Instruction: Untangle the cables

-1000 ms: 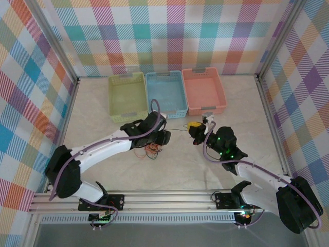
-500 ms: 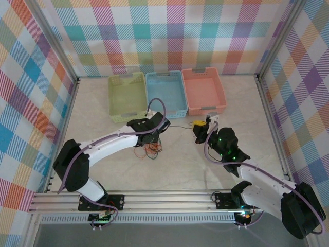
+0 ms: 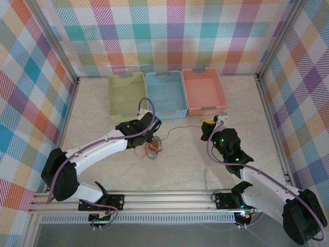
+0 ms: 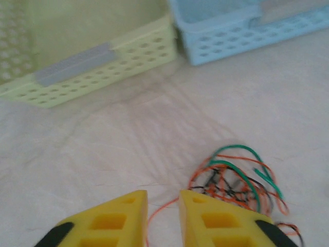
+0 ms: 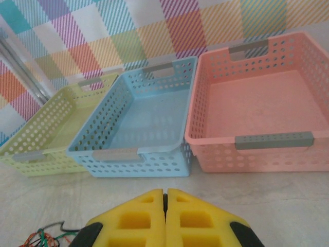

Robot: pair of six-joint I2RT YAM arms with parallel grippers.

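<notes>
1. Near the middle of the table (image 3: 185,170), just short of the baskets at its far edge, the cables (image 3: 152,147) lie in one tangle of orange, green and black.
2. My left gripper (image 4: 163,198) has drawn in from a wider spread to a narrow gap and has moved toward the table's left edge. The tangle now sits just beside its right finger, while an orange strand (image 4: 154,218) runs beneath the gap. The gap looks wider than the wire, so I judge that strand to be lying on the table below, not caught.
3. My right gripper (image 5: 165,193) has backed away toward the right edge with its fingers pressed together throughout. A black strand (image 3: 180,128) now reaches out from the tangle toward it across bare table. I cannot tell whether its end is pinched there.
4. For the task, this reads as the start of a pull-apart: one side is yet to anchor the knot while the other draws a single strand clear. The knot itself looks no looser yet.
5. The green basket (image 4: 103,56) stands close ahead of my left fingers, so pushing farther that way risks a bump.
6. The blue basket (image 5: 128,154) and pink basket (image 5: 272,140) face my right gripper, with some bare table between.
7. Open room lies toward the near edge and the right edge, and that is where a long pull fits best.
</notes>
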